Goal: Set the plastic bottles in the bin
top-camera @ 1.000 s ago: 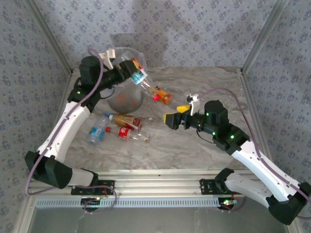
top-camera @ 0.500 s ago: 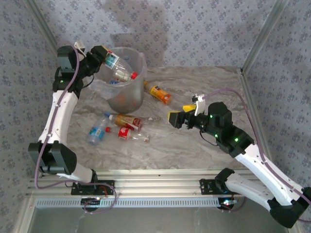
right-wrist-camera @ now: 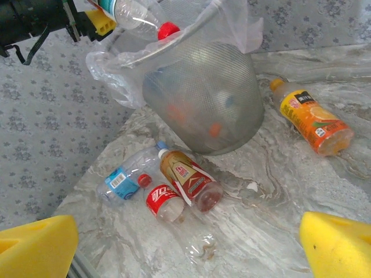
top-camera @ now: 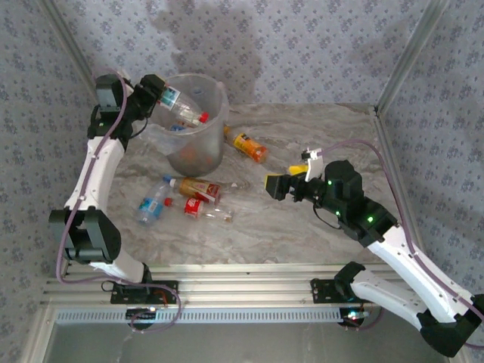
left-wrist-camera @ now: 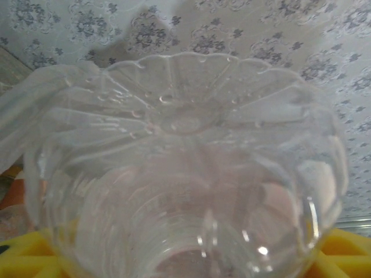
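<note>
Top external: one bottle over bin, four left

Left gripper [top-camera: 160, 91] clamps a clear bottle [top-camera: 181, 106] by its base over the bin [top-camera: 219, 127], long axis slanted, red cap [top-camera: 203, 117] aimed down-right inside. Others already lie within. On the table [top-camera: 302, 227] wait three bottles [top-camera: 198, 187], plus an orange bottle [top-camera: 248, 146] beside the bin. Right gripper [top-camera: 277, 185] gapes wide, empty.

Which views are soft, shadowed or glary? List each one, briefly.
Left wrist: the clear bottle sits so close it is out of focus, with glints on its base. Right wrist: the yellow fingers at the bottom corners blur, while the bin and the bottles beside it are sharp. Top external: soft overall, a dark shadow on the back wall above the bin.
</note>
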